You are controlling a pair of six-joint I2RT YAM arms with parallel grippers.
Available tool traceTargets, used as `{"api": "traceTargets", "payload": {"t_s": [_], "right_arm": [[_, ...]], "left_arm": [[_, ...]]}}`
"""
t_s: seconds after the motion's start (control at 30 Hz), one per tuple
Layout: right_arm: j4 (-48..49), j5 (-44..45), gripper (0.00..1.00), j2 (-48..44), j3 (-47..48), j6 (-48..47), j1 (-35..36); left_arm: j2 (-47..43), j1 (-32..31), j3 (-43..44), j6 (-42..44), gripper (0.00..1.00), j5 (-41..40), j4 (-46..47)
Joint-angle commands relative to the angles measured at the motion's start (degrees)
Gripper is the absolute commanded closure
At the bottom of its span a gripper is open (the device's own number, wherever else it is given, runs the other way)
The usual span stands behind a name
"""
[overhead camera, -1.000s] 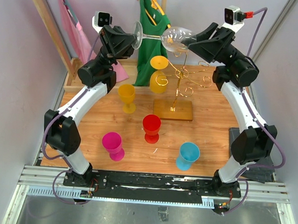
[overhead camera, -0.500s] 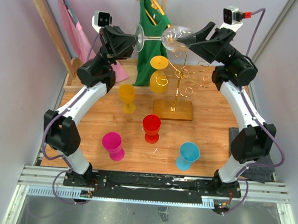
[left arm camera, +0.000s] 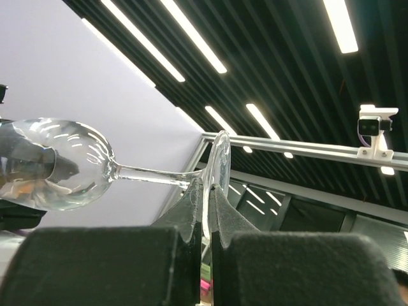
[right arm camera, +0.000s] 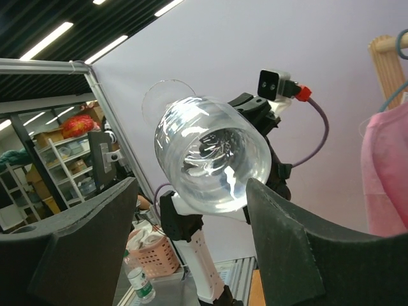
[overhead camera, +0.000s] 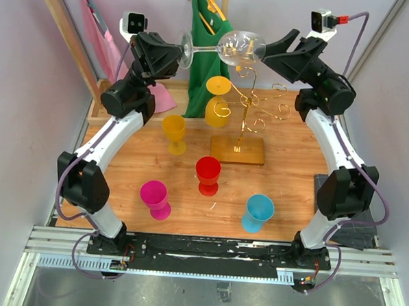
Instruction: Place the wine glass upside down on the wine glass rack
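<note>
clear wine glass [overhead camera: 239, 46] lies sideways in the air near the top of the gold wine glass rack [overhead camera: 249, 152]. the left gripper [overhead camera: 183, 50] pinches its foot; the right gripper [overhead camera: 271, 51] is spread wide, facing the bowl's mouth.

Left tool [overhead camera: 178, 53] raised and clamped; right tool [overhead camera: 269, 51] spread wide

Probably a robotics lab: aluminium rail frame [overhead camera: 370, 261], ceiling strip lights [left arm camera: 340, 25], stocked shelving [right arm camera: 64, 166].
</note>
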Motion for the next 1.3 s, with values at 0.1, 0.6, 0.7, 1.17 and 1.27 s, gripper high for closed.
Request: {"api": "traceTargets", "payload": {"t_s": [0.1,0.6,0.7,1.17,1.27], "right_arm": [[-0.64,-3.72,0.28,-4.27,-3.14,-2.56,-8.63],[-4.29,-3.47,0.28,-10.73,-9.2,-4.63,-21.97],[-5.27,-3.74,0.28,-11.19,-8.7,-5.83,-22.06],[-14.79,-4.3,0.28,-14.23,-8.41,-12.44,-22.01],[-15.51,-4.16,0.27,-14.63,-8.33,-13.06,-22.04]], "left_arm": [[-4.94,4.77,0.74,-1.38,1.0,0.97,-1.97],[-16.4,13.07,-7.87,17.74,1.0,10.49,-31.04],[-19.19,14.2,-9.7,22.07,1.0,10.91,-37.31],[-26.74,15.92,-11.13,44.2,1.0,3.2,-72.08],[-28.88,15.9,-14.01,44.77,1.0,3.11,-74.37]]}}
